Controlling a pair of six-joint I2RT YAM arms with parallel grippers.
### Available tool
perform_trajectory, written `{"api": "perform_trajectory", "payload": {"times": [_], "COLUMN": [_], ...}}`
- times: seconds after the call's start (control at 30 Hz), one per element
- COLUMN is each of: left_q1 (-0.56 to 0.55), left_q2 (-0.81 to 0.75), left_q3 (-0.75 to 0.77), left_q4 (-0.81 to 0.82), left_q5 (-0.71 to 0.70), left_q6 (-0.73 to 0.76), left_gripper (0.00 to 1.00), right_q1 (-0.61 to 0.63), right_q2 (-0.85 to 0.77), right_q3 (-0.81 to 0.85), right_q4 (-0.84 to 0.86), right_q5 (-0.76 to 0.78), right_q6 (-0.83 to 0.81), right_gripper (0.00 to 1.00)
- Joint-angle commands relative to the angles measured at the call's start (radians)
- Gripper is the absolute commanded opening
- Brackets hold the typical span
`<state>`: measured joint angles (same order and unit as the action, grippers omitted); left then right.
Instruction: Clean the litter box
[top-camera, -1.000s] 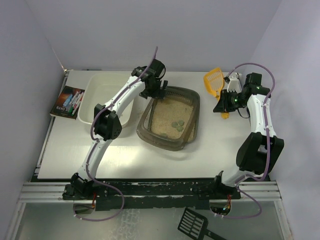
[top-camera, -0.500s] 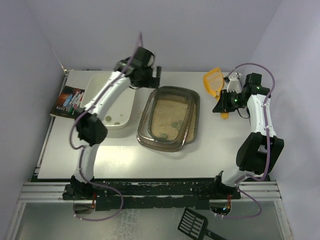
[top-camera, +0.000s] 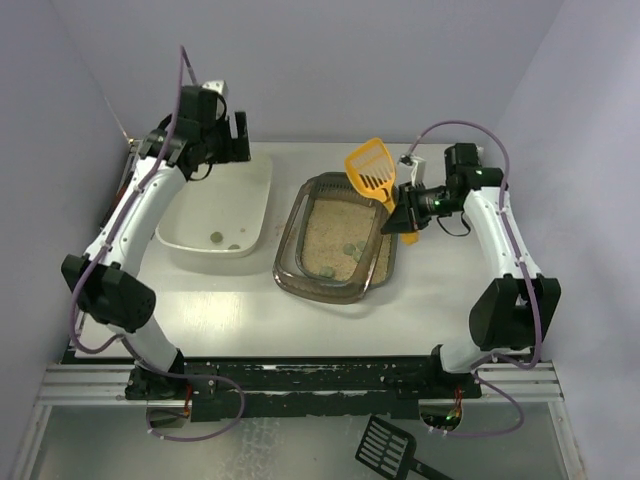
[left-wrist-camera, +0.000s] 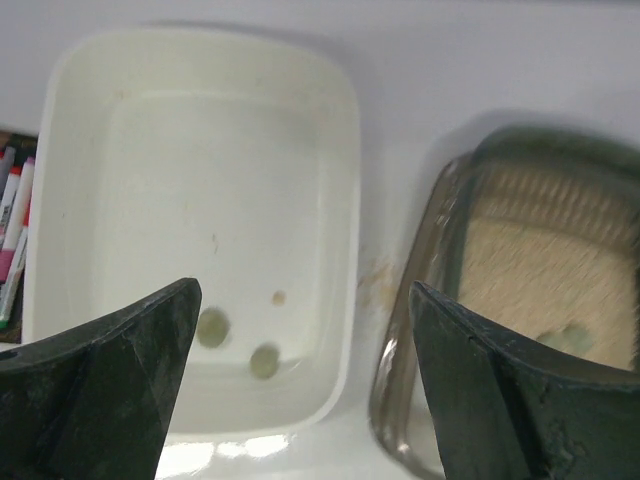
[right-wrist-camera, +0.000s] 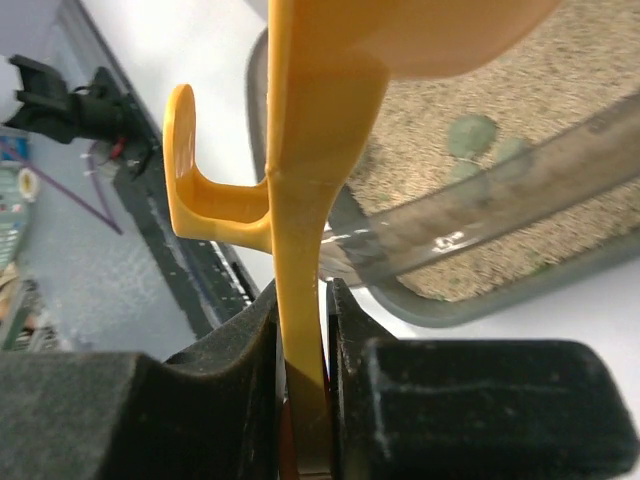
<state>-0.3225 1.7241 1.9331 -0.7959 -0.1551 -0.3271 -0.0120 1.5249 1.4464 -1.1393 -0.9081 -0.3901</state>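
The litter box (top-camera: 290, 250) is a dark brown tray mid-table, holding beige litter and a few grey-green lumps (top-camera: 350, 250). My right gripper (top-camera: 405, 215) is shut on the handle of a yellow scoop (top-camera: 372, 168), whose slotted head hangs over the box's back right corner. In the right wrist view the handle (right-wrist-camera: 300, 200) runs up from between the jaws of my right gripper (right-wrist-camera: 303, 330), with the box rim (right-wrist-camera: 500, 215) and lumps (right-wrist-camera: 472, 133) beyond. My left gripper (top-camera: 235, 140) is open and empty, high over the back of the white tub (top-camera: 262, 190); in its own view my left gripper (left-wrist-camera: 300, 400) frames the tub wall.
The white tub (left-wrist-camera: 350, 200) holds two lumps (left-wrist-camera: 212, 327) and stands just left of the litter box (left-wrist-camera: 440, 250). Markers (left-wrist-camera: 15, 230) lie left of the tub. A black scoop (top-camera: 385, 445) lies below the table's front rail. Walls close in at the back and sides.
My left gripper let go of the litter box's back rim, opened and swung left and up over the tub. My right arm carried the yellow scoop left to the box.
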Motion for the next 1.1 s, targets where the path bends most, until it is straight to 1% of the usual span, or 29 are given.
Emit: {"api": "perform_trajectory", "payload": {"times": [0.0,0.07,0.1,0.13,0.17,0.27,0.33,0.37,0.4,0.47,0.53,0.57,0.6,0.63,0.67,0.83,0.9,0.93,1.03,1.07], "left_q1": [0.010,0.045,0.074,0.102,0.135,0.220,0.253,0.261,0.265,0.267,0.269,0.268,0.269,0.268,0.268,0.285,0.305,0.332,0.383,0.398], "left_q2": [-0.141,-0.209,-0.235,-0.256,-0.273,-0.318,-0.333,-0.329,-0.320,-0.288,-0.256,-0.245,-0.237,-0.235,-0.238,-0.281,-0.314,-0.329,-0.340,-0.340], "left_q3": [-0.202,-0.280,-0.308,-0.330,-0.356,-0.424,-0.458,-0.455,-0.442,-0.400,-0.358,-0.346,-0.340,-0.343,-0.349,-0.433,-0.477,-0.495,-0.490,-0.480], "left_q4": [0.136,0.181,0.194,0.203,0.215,0.255,0.282,0.283,0.275,0.252,0.222,0.210,0.205,0.206,0.212,0.276,0.306,0.313,0.300,0.294], "left_q5": [0.029,0.071,0.109,0.147,0.184,0.273,0.323,0.343,0.359,0.372,0.379,0.382,0.386,0.390,0.394,0.441,0.472,0.482,0.485,0.482], "left_q6": [0.177,0.205,0.206,0.197,0.189,0.153,0.139,0.135,0.132,0.130,0.137,0.142,0.145,0.147,0.148,0.122,0.112,0.110,0.114,0.115], "left_gripper": [0.95,0.95,0.95,0.95,0.95,0.95,0.95,0.95,0.95,0.95,0.95,0.95,0.95,0.95,0.95,0.95,0.95,0.95,0.95,0.95], "right_q1": [0.058,0.079,0.087,0.092,0.098,0.114,0.138,0.153,0.171,0.190,0.191,0.191,0.190,0.191,0.190,0.190,0.191,0.190,0.189,0.187], "right_q2": [0.088,0.151,0.177,0.202,0.220,0.261,0.281,0.291,0.298,0.305,0.302,0.300,0.294,0.288,0.277,0.214,0.181,0.147,0.050,0.021], "right_q3": [0.052,0.087,0.104,0.119,0.133,0.139,0.129,0.129,0.133,0.144,0.154,0.155,0.151,0.143,0.131,0.099,0.110,0.110,0.064,0.043], "right_q4": [-0.015,-0.030,-0.030,-0.024,-0.020,-0.003,0.010,0.012,0.015,0.027,0.040,0.043,0.050,0.057,0.067,0.102,0.100,0.108,0.186,0.221], "right_q5": [-0.086,-0.086,-0.084,-0.080,-0.076,-0.074,-0.069,-0.053,-0.036,-0.005,0.012,0.025,0.036,0.045,0.060,0.158,0.187,0.209,0.327,0.388], "right_q6": [0.074,0.086,0.091,0.100,0.107,0.122,0.130,0.132,0.133,0.140,0.142,0.145,0.149,0.153,0.156,0.199,0.198,0.206,0.286,0.317], "right_gripper": [0.00,0.06,0.14,0.17,0.19,0.22,0.23,0.25,0.29,0.39,0.57,0.72,0.81,0.93,0.99,1.00,1.00,1.00,1.00,1.00]}}
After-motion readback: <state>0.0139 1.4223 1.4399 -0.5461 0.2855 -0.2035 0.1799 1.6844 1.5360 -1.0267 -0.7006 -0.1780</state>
